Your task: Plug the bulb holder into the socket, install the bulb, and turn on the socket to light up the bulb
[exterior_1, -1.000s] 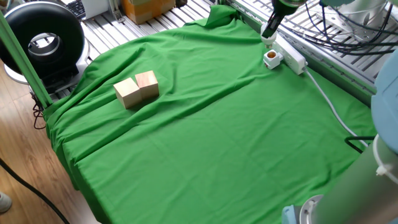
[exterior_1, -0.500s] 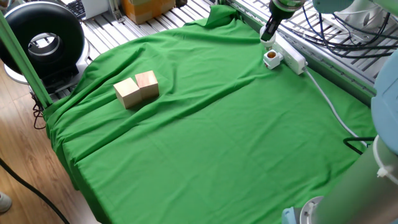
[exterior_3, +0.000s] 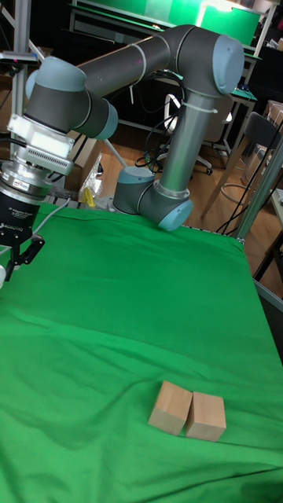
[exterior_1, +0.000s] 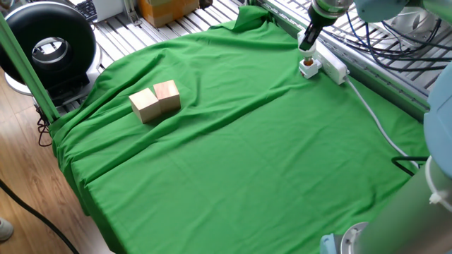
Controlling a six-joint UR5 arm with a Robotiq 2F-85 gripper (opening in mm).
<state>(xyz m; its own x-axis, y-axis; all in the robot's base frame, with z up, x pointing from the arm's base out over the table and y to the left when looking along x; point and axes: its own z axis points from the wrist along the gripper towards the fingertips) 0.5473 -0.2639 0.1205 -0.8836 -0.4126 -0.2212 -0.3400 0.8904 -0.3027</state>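
The socket (exterior_1: pixel 333 65) is a long white strip at the far right edge of the green cloth. The bulb holder (exterior_1: pixel 309 69), a small white cube with an orange opening, sits at the strip's left side. My gripper (exterior_1: pixel 306 48) hangs directly over the holder, shut on the small white bulb (exterior_1: pixel 306 51), whose lower end is just above or touching the opening. In the tall fixed view my gripper (exterior_3: pixel 14 253) is at the left edge, with only a white sliver of the bulb (exterior_3: pixel 2 273) in view; the socket and holder are out of frame there.
Two wooden blocks (exterior_1: pixel 155 101) lie side by side on the cloth's left part, also the wooden blocks (exterior_3: pixel 187 410). The strip's white cable (exterior_1: pixel 374 116) runs toward the front right. A black round device (exterior_1: pixel 48 46) stands beyond the cloth's left edge.
My gripper has come down and slightly right with the bulb, from above the strip's far end to right over the bulb holder. Blocks and strip have stayed put.
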